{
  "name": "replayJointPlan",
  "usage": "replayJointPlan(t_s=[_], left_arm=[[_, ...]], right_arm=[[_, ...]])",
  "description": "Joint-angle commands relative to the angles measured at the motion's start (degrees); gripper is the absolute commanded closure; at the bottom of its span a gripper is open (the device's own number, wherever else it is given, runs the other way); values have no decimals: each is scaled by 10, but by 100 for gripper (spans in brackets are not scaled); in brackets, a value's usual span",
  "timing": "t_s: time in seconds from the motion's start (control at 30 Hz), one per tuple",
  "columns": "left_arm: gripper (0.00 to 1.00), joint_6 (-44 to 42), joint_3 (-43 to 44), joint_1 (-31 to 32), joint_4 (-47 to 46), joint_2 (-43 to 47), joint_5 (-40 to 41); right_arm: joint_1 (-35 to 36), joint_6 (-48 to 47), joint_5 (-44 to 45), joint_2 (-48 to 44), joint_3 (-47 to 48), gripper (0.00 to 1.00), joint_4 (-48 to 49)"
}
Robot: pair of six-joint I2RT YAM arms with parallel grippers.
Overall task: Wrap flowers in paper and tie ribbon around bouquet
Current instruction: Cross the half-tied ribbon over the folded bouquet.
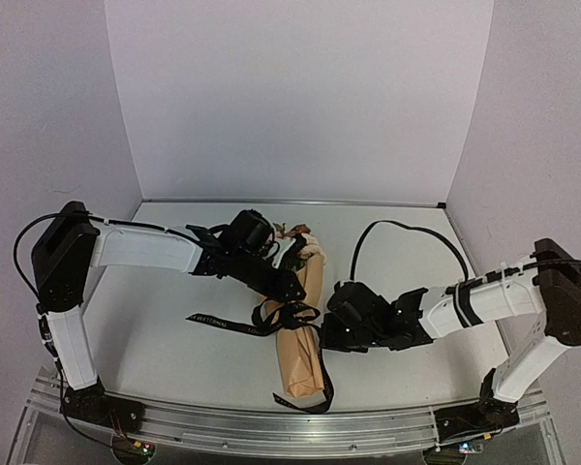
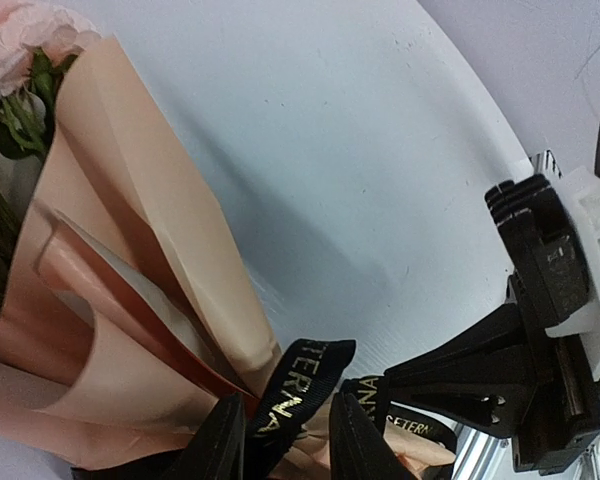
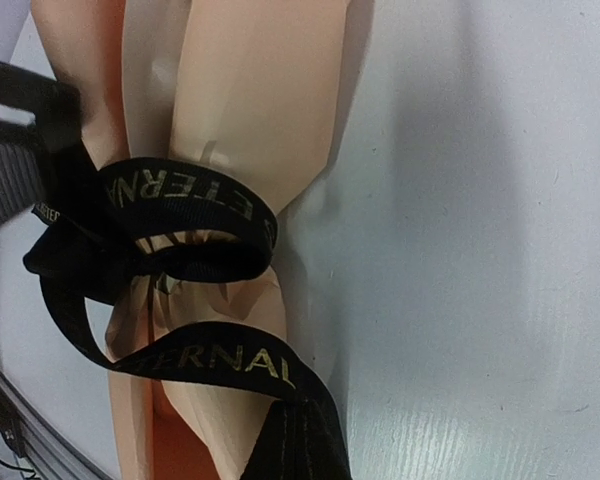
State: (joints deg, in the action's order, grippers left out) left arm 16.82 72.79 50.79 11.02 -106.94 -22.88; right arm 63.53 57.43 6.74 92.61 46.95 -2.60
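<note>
Left pincer [image 2: 286,425] straddles ribbon [image 3: 190,200], right pincer [image 1: 327,327] shut

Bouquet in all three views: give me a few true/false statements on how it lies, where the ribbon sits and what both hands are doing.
1. The bouquet lies on the table. True.
2. The ribbon lies loose beside the bouquet. False: it loops around the middle of the paper cone.
3. The right hand is shut on the ribbon. True.
4. The left hand hangs well clear of the ribbon. False: the ribbon runs up between its fingers.
</note>
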Motion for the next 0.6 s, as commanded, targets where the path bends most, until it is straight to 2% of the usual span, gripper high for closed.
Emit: replayJointPlan(t_s=[0.0,0.27,0.57], left_arm=[[65,-5,15,7,21,8,3],[56,-4,17,8,32,-7,23],[56,-6,12,9,32,-18,7]], right_arm=[[-1,16,2,-21,-8,100,51],[-6,17,-12,-11,-5,100,74],[-15,28,-25,-4,-8,100,90]])
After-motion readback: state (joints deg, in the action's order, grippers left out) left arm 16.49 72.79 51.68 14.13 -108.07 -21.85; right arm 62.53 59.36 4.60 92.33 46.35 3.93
